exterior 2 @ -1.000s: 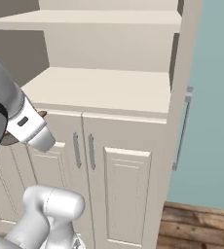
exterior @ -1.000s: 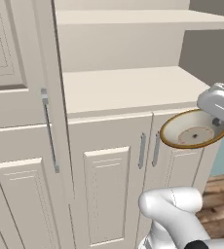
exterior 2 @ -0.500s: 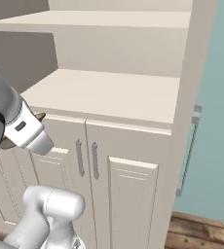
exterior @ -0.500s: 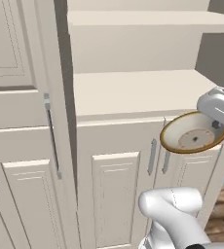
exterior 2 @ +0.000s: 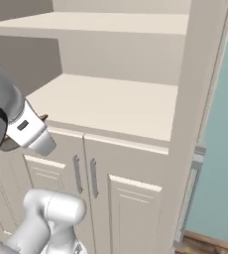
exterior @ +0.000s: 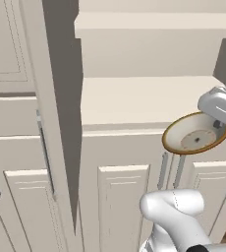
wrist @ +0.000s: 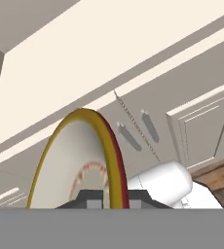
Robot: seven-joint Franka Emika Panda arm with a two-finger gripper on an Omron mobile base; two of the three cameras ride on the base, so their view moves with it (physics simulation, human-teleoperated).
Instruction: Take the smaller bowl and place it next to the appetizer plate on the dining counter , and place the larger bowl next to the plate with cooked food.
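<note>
Pincer (wrist: pixel 110 197) pressed together on the rim of the smaller bowl (exterior: pixel 195 139); in the hand view one dark fingertip (wrist: pixel 88 197) sits on the pale inner side of the tan-gold rim and the other on the outer side. Bowl held off any surface, tilted, pale inside facing the left base camera. It hangs in front of the cream cabinet doors (exterior: pixel 122 204), just below the front edge of the cream table (exterior: pixel 144 101), towards its right end in the left base view. Paired vertical door handles (exterior: pixel 170 170) directly under the bowl. Open shelf (exterior 2: pixel 116 22) above the table. Tall cupboard (exterior: pixel 16 123) at left. Teal wall (exterior 2: pixel 222 149) and a strip of wooden floor (exterior 2: pixel 205 245) at right.
</note>
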